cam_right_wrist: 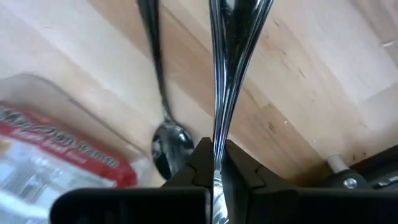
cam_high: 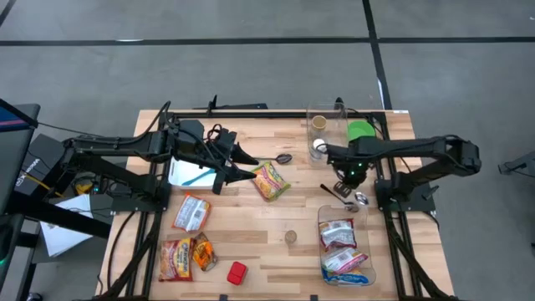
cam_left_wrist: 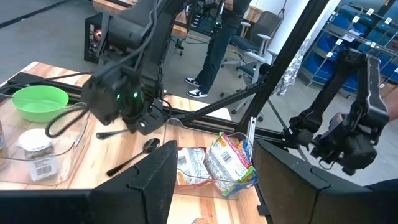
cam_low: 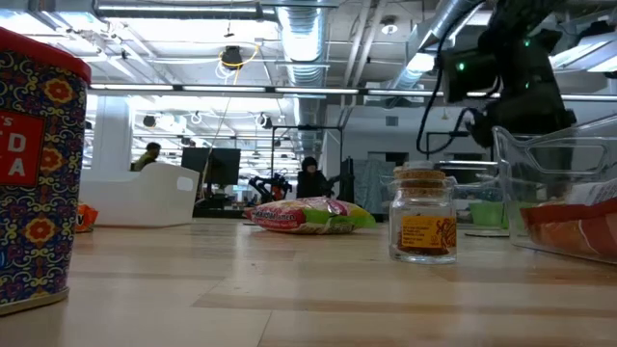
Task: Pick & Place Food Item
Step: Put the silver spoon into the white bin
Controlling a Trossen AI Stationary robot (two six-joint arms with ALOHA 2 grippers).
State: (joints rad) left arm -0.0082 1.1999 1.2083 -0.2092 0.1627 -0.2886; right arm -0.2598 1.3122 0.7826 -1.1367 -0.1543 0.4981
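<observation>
The right hand (cam_high: 350, 186) hangs low over the right side of the table (cam_high: 251, 251), just behind the clear bin (cam_high: 364, 251), and its fingers are pinched tight on the handle of a spoon (cam_right_wrist: 219, 87). Seen past the wrist, the bright handle runs straight out from between the closed fingers. A second spoon (cam_right_wrist: 163, 134) lies on the wood just beside it, bowl toward the bin's edge. That is cutlery, not food, so I judge the task's own step is not being served by this grip.

The food is elsewhere. A noodle packet (cam_high: 271, 180) lies mid-table, between the two arms. Three more packets (cam_high: 191, 213) sit at the near left, and two already rest in the bin. A small jar (cam_high: 290, 237) stands alone near the middle, and a red tin (cam_high: 237, 272) sits at the near edge.

The left hand (cam_high: 238, 163) hovers on the left, just beside the mid-table packet, its fingers partly spread and holding nothing that I can see.

The risks I see: the thin handle, held only by a pinch, could swivel or slip out and clatter onto the other spoon or against the bin wall. If both arms reach for the middle packet, they could crowd each other.
</observation>
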